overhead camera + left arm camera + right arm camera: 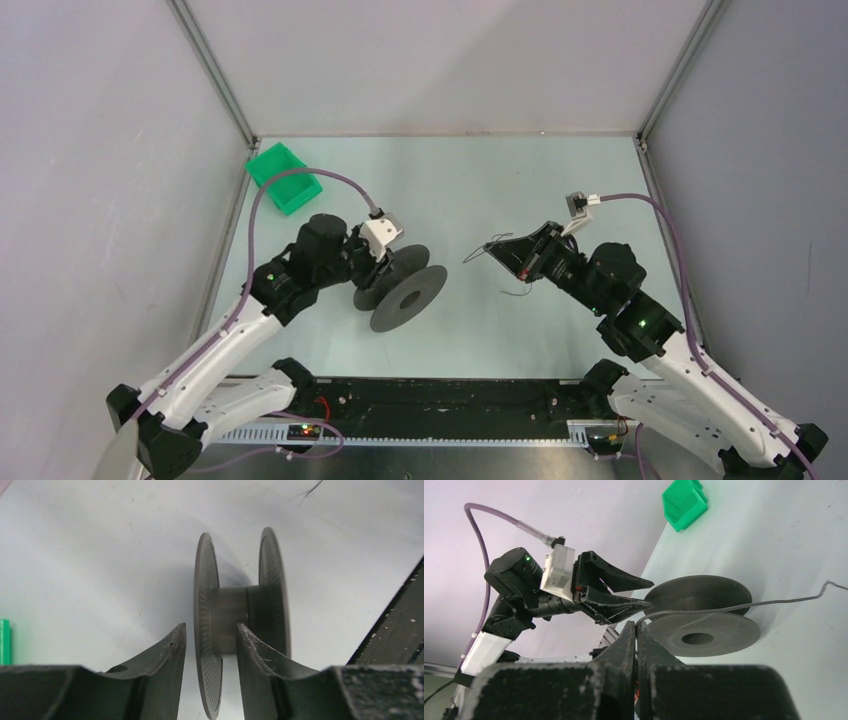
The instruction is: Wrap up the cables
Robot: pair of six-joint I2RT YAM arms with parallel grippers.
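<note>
Where the arms meet over the table (480, 180), the rigid grey spool (425, 285) is right by the open left gripper (211, 630). The right gripper (636, 627) is pinched closed on the cable (784, 600). Expect it to be light, limp, slippery and prone to curling. Hold it near the spool, under slight tension.

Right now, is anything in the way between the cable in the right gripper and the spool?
Nothing visible stands between the cable, pinched in the right gripper, and the spool at the left gripper.
</note>
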